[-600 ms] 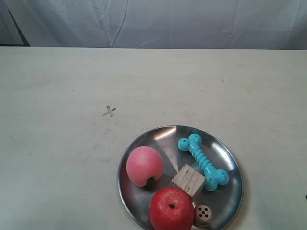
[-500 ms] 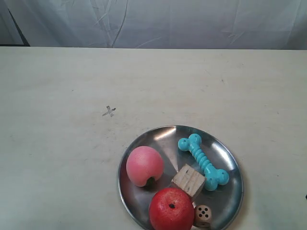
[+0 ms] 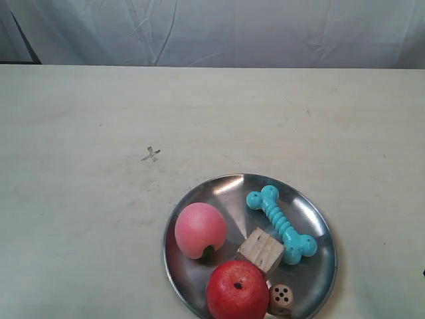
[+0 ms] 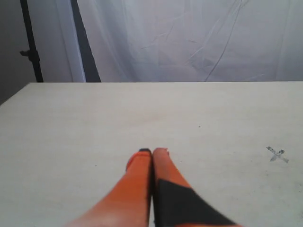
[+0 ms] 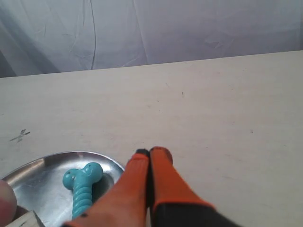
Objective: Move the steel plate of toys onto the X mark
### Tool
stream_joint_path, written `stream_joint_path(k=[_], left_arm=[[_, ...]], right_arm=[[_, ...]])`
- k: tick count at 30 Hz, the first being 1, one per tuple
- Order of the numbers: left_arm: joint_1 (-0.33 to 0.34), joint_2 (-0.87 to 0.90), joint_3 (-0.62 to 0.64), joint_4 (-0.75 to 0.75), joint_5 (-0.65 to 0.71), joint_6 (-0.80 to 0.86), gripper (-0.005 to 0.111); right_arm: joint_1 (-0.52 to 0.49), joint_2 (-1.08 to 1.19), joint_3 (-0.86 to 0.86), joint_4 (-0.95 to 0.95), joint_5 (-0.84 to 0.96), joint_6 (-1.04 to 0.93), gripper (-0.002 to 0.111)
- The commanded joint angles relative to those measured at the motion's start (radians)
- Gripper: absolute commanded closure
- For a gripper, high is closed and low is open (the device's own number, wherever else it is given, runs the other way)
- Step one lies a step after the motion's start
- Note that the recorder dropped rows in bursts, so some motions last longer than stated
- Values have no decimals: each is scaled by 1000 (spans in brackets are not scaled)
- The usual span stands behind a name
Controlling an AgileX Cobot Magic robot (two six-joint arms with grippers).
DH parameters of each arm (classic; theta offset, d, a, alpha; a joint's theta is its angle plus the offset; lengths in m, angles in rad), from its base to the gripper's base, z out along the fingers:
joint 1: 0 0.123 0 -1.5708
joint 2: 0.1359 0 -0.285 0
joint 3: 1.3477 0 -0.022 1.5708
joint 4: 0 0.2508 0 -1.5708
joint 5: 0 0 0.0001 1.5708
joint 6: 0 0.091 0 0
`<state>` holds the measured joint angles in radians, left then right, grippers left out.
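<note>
The steel plate lies on the table at the lower middle of the exterior view. On it rest a pink peach, a red apple, a teal bone, a pale wooden cube and a small die. The faint grey X mark is up and to the left of the plate. No arm shows in the exterior view. My left gripper is shut and empty over bare table, the X mark off to one side. My right gripper is shut and empty beside the steel plate and bone.
A pale table fills the exterior view, with a white cloth backdrop behind its far edge. A dark stand rises beyond the table in the left wrist view.
</note>
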<state>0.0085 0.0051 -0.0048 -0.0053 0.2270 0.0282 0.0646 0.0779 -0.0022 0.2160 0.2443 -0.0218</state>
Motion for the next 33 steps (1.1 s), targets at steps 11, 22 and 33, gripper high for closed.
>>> stream_joint_path(k=[11,22,33], left_arm=[[-1,-5,5,-280,-566,-53,106],[-1,-5,5,-610,-618,-238,106],[-1,317,-291,-398,-410,-250,107]], right_arm=[[-7,-6,2,-47,-14,-31,108],[-5,-6,2,482,-294,-25,108],[-5,36,-42,794,-493,-63,109]])
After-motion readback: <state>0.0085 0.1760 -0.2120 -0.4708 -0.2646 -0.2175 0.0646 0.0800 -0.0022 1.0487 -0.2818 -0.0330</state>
